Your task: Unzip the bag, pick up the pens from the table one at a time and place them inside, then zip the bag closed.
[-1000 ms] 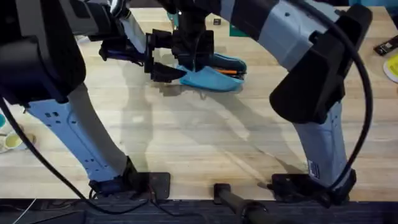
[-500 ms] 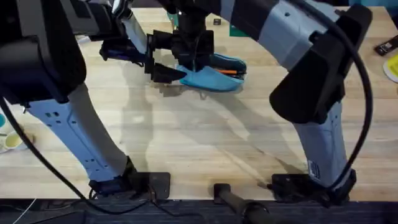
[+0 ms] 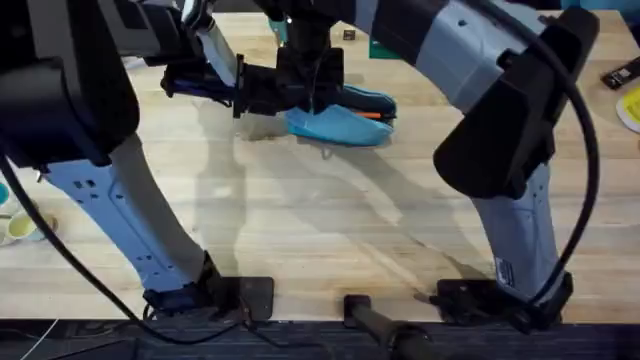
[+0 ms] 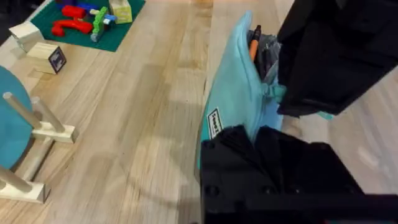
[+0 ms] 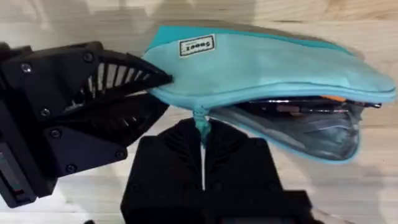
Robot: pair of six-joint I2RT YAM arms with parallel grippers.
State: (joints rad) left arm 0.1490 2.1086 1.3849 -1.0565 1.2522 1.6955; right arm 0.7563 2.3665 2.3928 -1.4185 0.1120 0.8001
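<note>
The light blue bag [image 3: 345, 125] lies at the far middle of the table [image 3: 300, 220], its zipper partly open. An orange pen [image 4: 254, 46] with a black tip lies inside the mouth, also seen as the pen [image 5: 323, 99] in the right wrist view. My left gripper [image 3: 268, 98] is shut on the bag's left end [image 4: 233, 99]. My right gripper [image 5: 202, 134] comes down from above and is shut on the teal zipper pull [image 5: 200, 121]. The left fingers [image 5: 134, 78] pinch the bag's tip [image 5: 180, 62].
A teal disc on a wooden stand [image 4: 12, 124] stands to the left of the bag. A green mat with coloured blocks [image 4: 87, 18] lies at the back. A yellow object [image 3: 632, 105] sits at the right edge. Bare wood spreads in front of the bag.
My left gripper's jaws, spread around the bag's left end before, have closed on it. The right gripper and the bag have hardly moved.
</note>
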